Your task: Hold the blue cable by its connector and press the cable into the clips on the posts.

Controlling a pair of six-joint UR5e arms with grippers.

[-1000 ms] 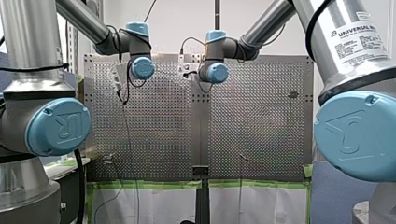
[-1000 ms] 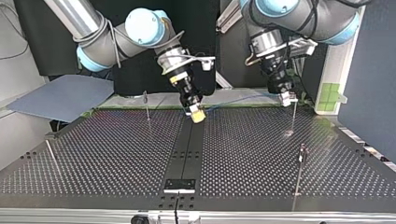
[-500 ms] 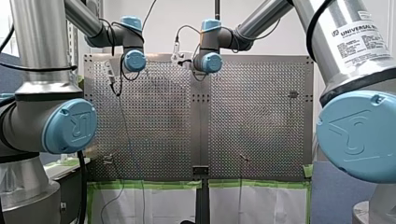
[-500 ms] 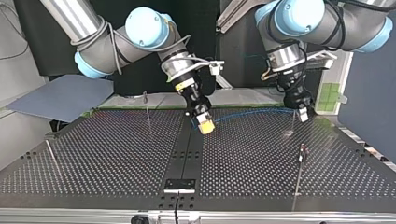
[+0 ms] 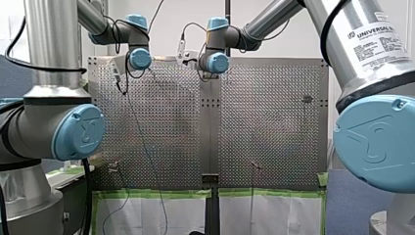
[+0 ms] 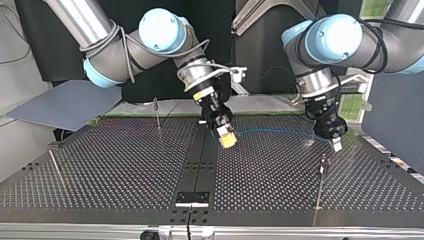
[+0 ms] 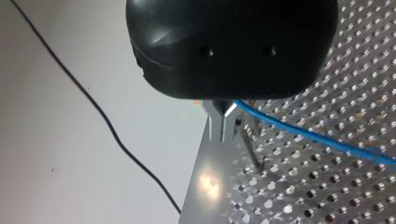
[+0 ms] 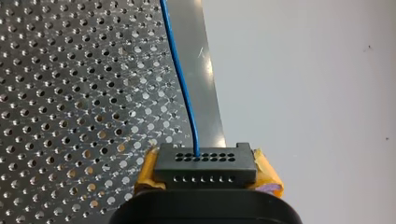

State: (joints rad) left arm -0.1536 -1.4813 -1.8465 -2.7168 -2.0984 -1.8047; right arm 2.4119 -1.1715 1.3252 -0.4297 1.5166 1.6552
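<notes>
Progress check: the grabbing part looks sorted, the clipping part doesn't look started. Your right pincer point(image 6: 227, 138) is clamped on the black connector point(image 8: 205, 165), with its yellow pads point(image 8: 267, 176) squeezing both sides. The blue cable point(image 7: 308, 135) comes out of the connector and hangs in the air over the desk point(image 6: 125, 165), across to your left pincer point(image 7: 223, 123). That one is set narrow, and the cable seems to come out from between its metal fingers, so I'd say it's pinching it.

As far as I can tell, the cable isn't seated on any post yet. The nearest post point(image 6: 322, 167) stands just beside the left pincer in the top view, apart from the cable. Another post point(image 6: 157, 112) sits further off at that view's left. The clips themselves are too small to make out. So basically all the pressing is left to do.

The desk is perforated metal with a darker strip point(image 6: 200, 160) down the middle and green tape point(image 5: 156, 193) along one edge. There's a plain white wall behind it, a grey-blue sheet point(image 6: 65, 102) off to the side, and a thin black cord point(image 7: 93, 102) dangling past the desk edge.
</notes>
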